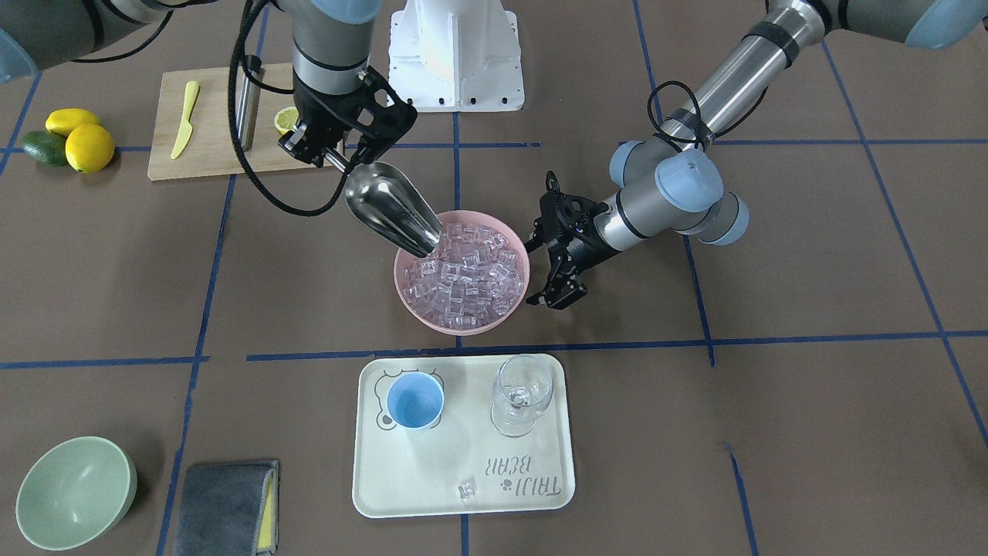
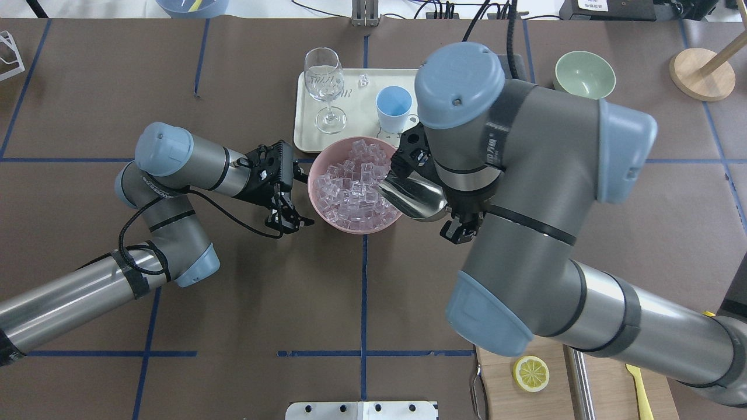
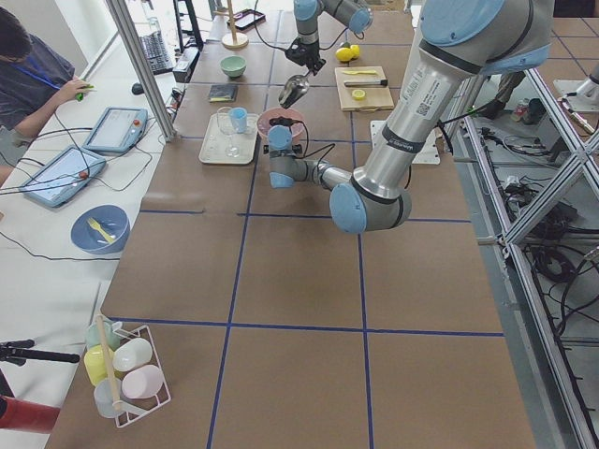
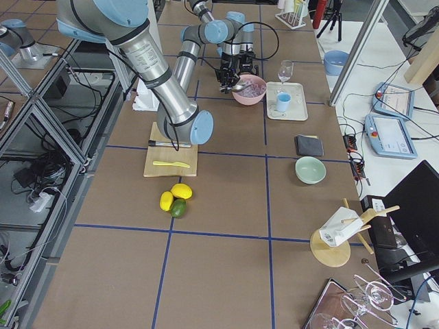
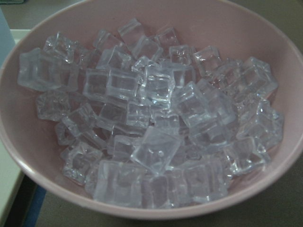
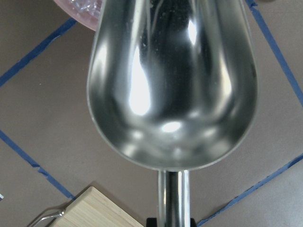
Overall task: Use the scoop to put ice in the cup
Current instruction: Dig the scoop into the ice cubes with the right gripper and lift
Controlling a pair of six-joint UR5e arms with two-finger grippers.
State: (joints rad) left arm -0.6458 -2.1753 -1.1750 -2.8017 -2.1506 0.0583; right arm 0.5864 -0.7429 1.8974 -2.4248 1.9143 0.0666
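Scoop (image 1: 390,207): likely rigid, slick steel; right gripper (image 1: 328,154) clamps handle, upper-centre | ice (image 1: 463,270): probably slippery, loose | left gripper (image 1: 538,272): spread, empty

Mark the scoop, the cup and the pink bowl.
scoop (image 1: 390,207): front-facing view, middle of its trough.
cup (image 1: 414,399): front-facing view, its blue inside.
pink bowl (image 1: 463,328): front-facing view, near outer wall.
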